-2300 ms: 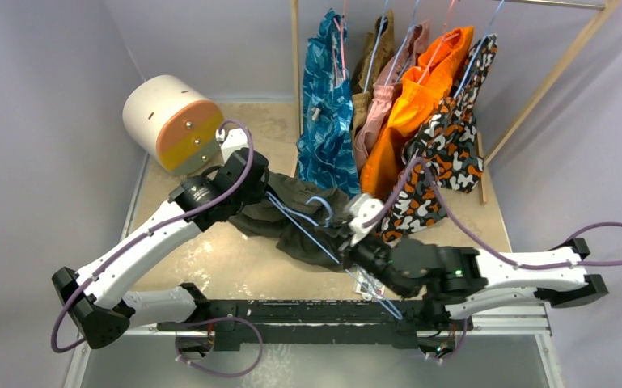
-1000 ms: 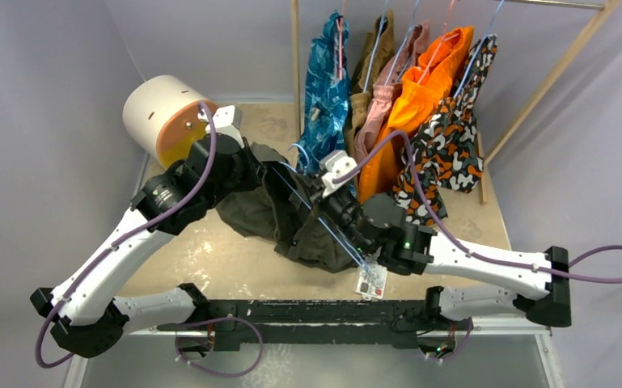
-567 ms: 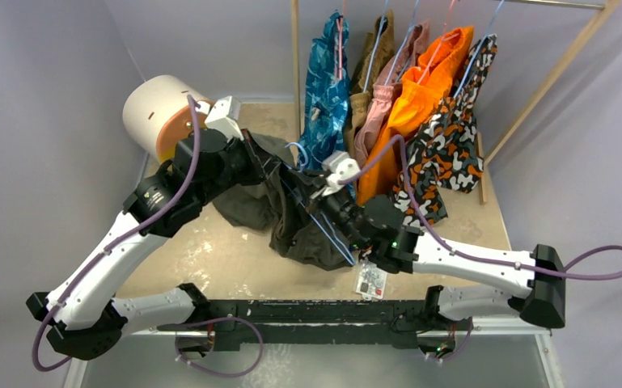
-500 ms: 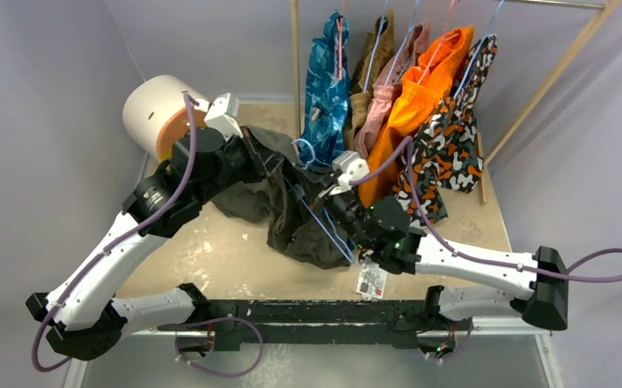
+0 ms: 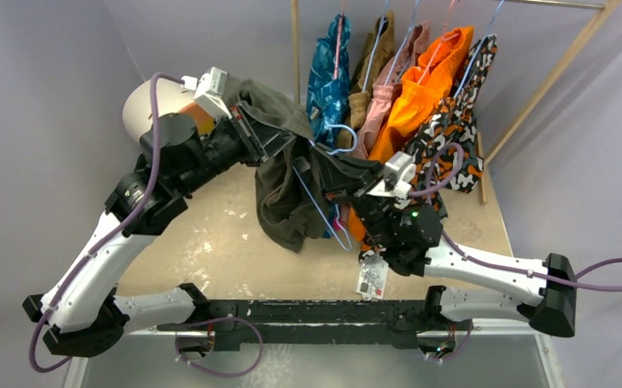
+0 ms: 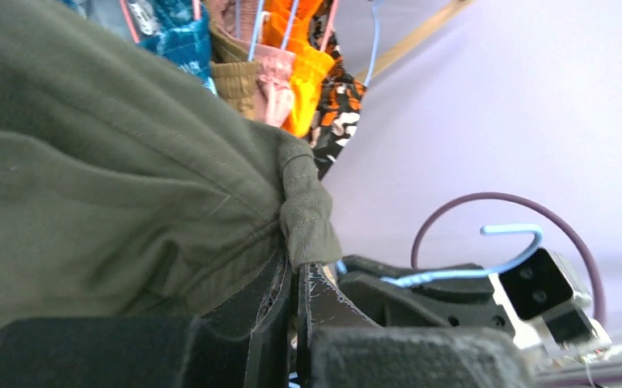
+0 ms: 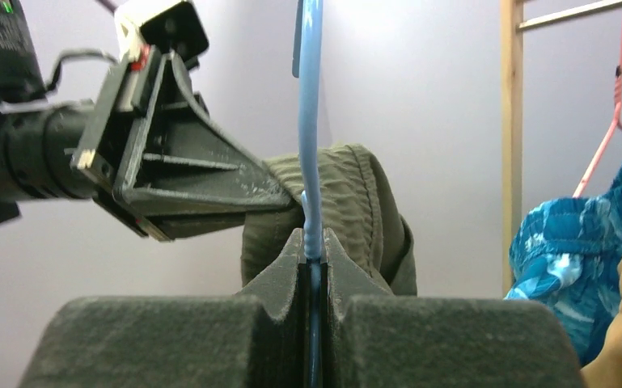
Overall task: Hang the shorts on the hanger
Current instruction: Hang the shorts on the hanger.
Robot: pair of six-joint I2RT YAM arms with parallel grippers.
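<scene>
The dark olive shorts (image 5: 281, 198) hang in the air above the table, draped over the light-blue wire hanger (image 5: 317, 208). My left gripper (image 5: 289, 145) is raised and shut on a bunched edge of the shorts (image 6: 113, 178); its jaws (image 6: 298, 271) pinch the fabric. My right gripper (image 5: 333, 174) is shut on the hanger (image 7: 309, 121) just below its hook, the wire running up between the pads (image 7: 314, 242). The hook (image 6: 511, 234) curves free above. In the right wrist view the shorts (image 7: 360, 206) and the left gripper (image 7: 170, 182) sit right behind the wire.
A wooden rack (image 5: 295, 56) at the back holds several garments on hangers, the blue patterned shorts (image 5: 327, 89) nearest. A white and orange cylinder (image 5: 150, 101) stands at the back left. A paper tag (image 5: 370, 279) lies on the table near the front.
Both arms have risen and moved toward the rack. The shorts and hanger have lifted off the table, and the shorts now hang down from the left gripper.
</scene>
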